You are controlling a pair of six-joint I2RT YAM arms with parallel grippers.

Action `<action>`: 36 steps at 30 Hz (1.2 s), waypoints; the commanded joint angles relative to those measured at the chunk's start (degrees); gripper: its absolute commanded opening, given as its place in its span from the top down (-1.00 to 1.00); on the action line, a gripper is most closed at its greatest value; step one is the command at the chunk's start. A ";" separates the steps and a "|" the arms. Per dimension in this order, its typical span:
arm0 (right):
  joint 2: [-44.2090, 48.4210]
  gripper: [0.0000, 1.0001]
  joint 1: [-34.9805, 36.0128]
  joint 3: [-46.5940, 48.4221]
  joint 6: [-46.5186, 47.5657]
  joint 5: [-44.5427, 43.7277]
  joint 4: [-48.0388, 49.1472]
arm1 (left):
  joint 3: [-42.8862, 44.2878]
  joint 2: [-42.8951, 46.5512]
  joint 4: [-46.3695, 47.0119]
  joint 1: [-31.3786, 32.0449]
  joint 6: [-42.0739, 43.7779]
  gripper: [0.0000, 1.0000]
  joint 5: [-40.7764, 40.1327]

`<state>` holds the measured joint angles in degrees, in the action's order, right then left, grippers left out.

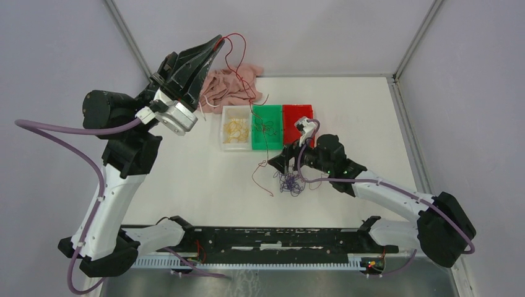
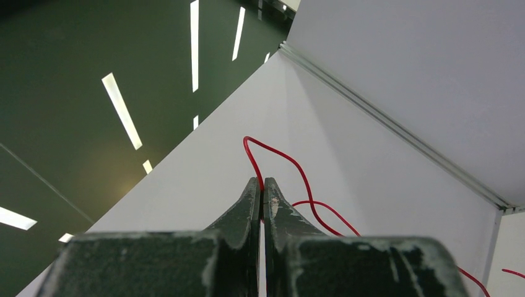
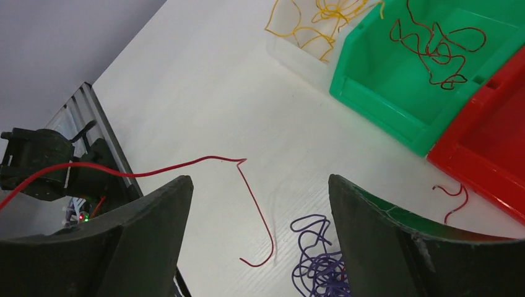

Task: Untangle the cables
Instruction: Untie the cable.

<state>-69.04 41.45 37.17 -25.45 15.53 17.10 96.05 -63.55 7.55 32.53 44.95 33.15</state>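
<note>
Top view: the left gripper [image 1: 218, 38], raised over the bench's far-left corner, pinches a red cable [image 1: 247, 49] that trails toward the green bin [image 1: 275, 117].

Left wrist: its fingers are closed tight on that cable.

Right wrist: the right gripper [image 3: 259, 180] is spread wide over a purple cable tangle [image 3: 319, 269], which lies nearer the bench's near edge. Yellow cables [image 3: 316, 25] lie in the clear bin [image 3: 297, 52].

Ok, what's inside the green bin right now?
The green bin holds a small loose tangle of dark red cables, and nothing else is visible. In the right wrist view its near wall hides a strip of its floor and its far end is cut off.
</note>
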 commanded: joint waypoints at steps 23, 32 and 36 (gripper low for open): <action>-14.41 0.25 7.26 19.34 15.23 4.63 4.18 | -0.25 1.25 2.91 -0.19 2.00 0.94 0.15; -12.45 0.87 1.91 19.37 11.27 2.56 6.63 | -0.31 0.69 2.99 -0.22 2.82 0.94 0.06; -11.99 0.98 -0.08 18.38 9.57 3.59 7.47 | 0.29 -0.53 2.99 -0.17 3.01 0.94 0.16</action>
<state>-83.61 42.94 54.19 -13.45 18.83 20.32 95.55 -63.16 7.92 32.53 45.17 33.56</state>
